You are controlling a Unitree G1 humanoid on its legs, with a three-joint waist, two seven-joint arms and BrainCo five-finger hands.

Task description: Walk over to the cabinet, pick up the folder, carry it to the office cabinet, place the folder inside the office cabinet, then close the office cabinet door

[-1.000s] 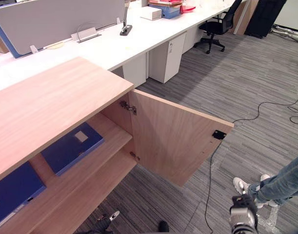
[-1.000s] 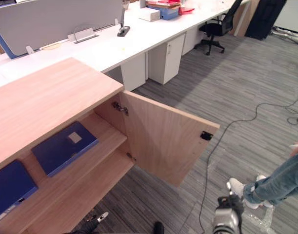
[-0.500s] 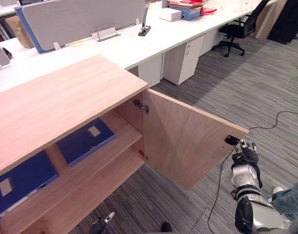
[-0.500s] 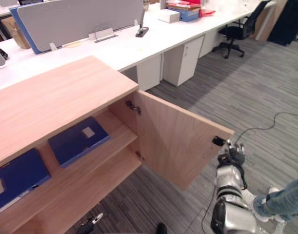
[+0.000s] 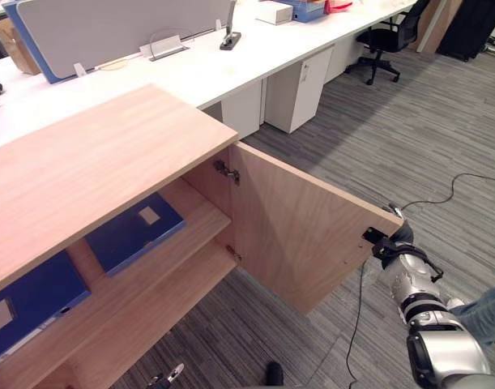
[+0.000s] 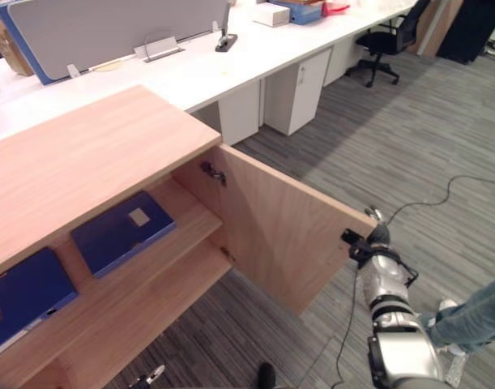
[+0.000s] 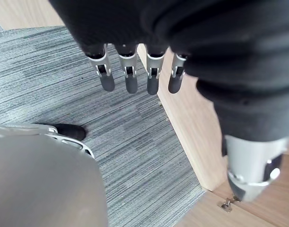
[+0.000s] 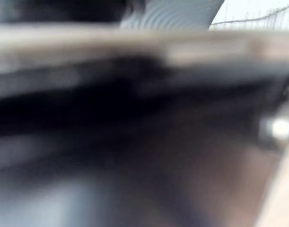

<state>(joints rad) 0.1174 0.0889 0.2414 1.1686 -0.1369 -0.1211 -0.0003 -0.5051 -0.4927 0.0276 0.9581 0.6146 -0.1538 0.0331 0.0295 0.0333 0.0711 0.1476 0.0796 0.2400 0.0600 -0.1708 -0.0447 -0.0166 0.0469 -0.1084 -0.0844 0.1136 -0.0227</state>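
**Folders shelved, door left to close**

The cabinet (image 5: 109, 154) stands with its door (image 5: 304, 235) swung wide. Two blue folders lie flat on the upper shelf (image 5: 194, 220) inside, one (image 5: 136, 232) near the hinges, the other (image 5: 28, 304) further left. I cannot tell which is the task's. With both inside, the placing looks done, leaving only the closing. The right hand (image 5: 397, 247) is at the door's free edge by the dark latch (image 5: 373, 237), its fingers mostly hidden behind the wood, only their tips showing, so I cannot tell their state. The left hand (image 7: 130, 78) hangs over the carpet (image 7: 49, 85), fingers straight, holding nothing.
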